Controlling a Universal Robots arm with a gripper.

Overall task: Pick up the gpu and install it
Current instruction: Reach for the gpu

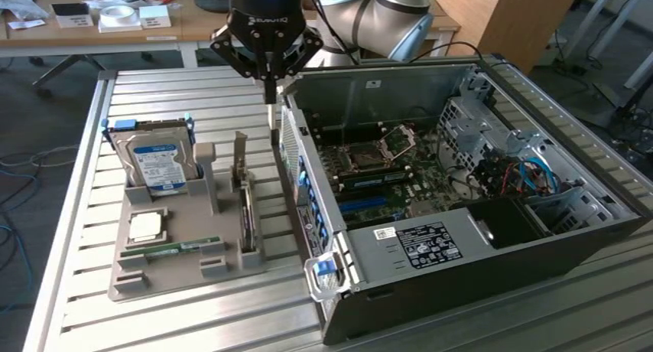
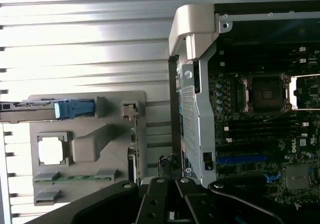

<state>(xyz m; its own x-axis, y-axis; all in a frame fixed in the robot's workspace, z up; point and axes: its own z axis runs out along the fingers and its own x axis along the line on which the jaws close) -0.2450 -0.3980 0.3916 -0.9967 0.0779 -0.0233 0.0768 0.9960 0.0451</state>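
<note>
We find the claw (image 1: 271, 96) pressed together, fingers meeting, with nothing between them. The graphics card (image 1: 246, 214) lies below it and slightly toward the tray side, well apart from the fingertips and untouched. It stands on edge in a slot of the grey tray (image 1: 131, 281), in the row closest to the computer case (image 1: 510, 283).

The arm (image 1: 388, 15) holds the claw high over the table (image 1: 183, 321), pointing straight down, above the gap between tray and case wall.

The card's long axis runs parallel to that wall. Its metal bracket end rises at the end toward the hard drive (image 1: 155, 164), which stands beyond the card from the claw. The case lies open on its side.
</note>
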